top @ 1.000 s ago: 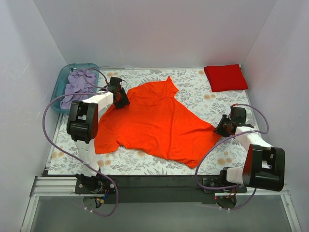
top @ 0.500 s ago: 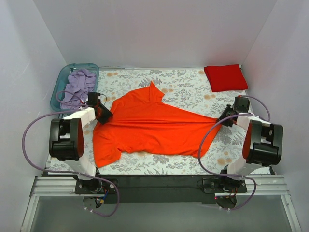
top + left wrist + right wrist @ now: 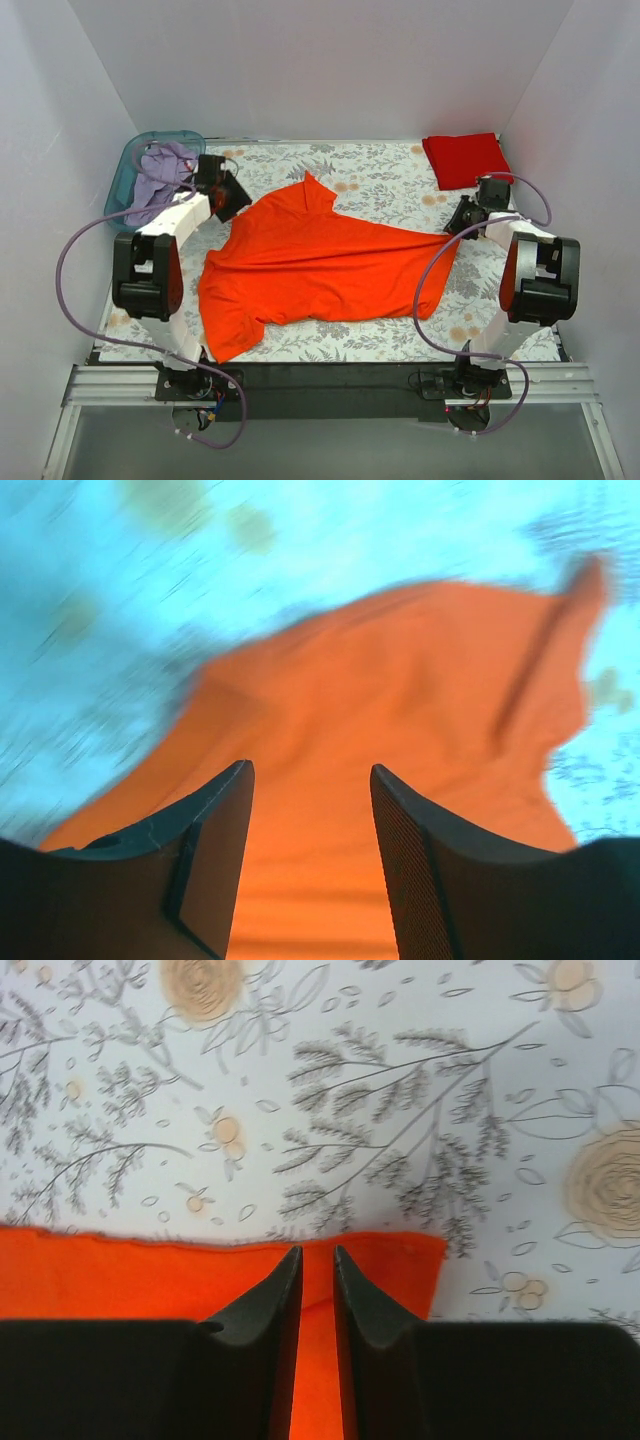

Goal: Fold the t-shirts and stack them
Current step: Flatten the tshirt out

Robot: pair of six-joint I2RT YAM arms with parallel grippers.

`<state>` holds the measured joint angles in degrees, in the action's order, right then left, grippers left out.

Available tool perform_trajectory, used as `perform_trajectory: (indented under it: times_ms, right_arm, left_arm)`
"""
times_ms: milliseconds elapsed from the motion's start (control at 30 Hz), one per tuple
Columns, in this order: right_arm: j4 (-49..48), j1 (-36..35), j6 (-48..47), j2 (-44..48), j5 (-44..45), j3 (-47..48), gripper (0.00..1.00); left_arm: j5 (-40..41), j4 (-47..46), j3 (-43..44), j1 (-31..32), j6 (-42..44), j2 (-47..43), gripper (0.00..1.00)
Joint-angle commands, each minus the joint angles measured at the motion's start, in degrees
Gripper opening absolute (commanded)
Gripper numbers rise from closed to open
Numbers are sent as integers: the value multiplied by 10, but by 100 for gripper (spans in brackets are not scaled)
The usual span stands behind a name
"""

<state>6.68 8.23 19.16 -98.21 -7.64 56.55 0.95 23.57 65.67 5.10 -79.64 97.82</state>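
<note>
The bright orange t-shirt [image 3: 320, 265] lies spread and wrinkled across the middle of the floral table, pulled into a point at its right hem. My right gripper [image 3: 462, 218] is shut on that hem corner; in the right wrist view its jaws [image 3: 317, 1250] stand narrow with orange cloth [image 3: 120, 1270] pinched between them. My left gripper [image 3: 228, 200] hovers open at the shirt's back left. In the blurred left wrist view the orange cloth [image 3: 400, 680] lies below the left gripper [image 3: 311, 768], with nothing between its wide jaws. The deeper red t-shirt [image 3: 466, 160] lies folded at the back right.
A teal bin [image 3: 124, 178] holding lilac cloth [image 3: 160, 170] stands at the back left corner, close behind my left arm. White walls enclose the table [image 3: 380, 185] on three sides. The black rail with both arm bases runs along the near edge.
My left gripper let go of the orange shirt's left edge, opened, and moved back toward the bin. My right gripper moved farther back, still holding the hem, and the shirt shifted with it.
</note>
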Motion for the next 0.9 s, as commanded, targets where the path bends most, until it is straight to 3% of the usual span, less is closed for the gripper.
perform_trajectory:
  times_ms: [0,100,167,300,567,733,867]
  right_arm:
    - [6,-28,-25,34,-5,-6,25]
    - [5,-29,-30,40,3,-29,25]
    - [4,-29,-37,42,11,-37,25]
    - [2,-27,-44,36,10,-42,25]
    - [-12,-19,-35,15,8,-44,25]
    - [-17,-14,-31,-7,10,-43,25]
    - [-18,-9,-31,-38,17,-23,25]
  left_arm:
    - [9,-9,133,49,85,78,49]
    - [-6,-5,219,68,110,164,41]
    - [-9,-5,255,82,118,196,31]
    - [-28,-12,327,107,146,271,29]
    - [-17,-40,358,119,165,339,28]
    - [46,-24,360,113,162,367,26]
    - [130,55,377,77,101,382,21]
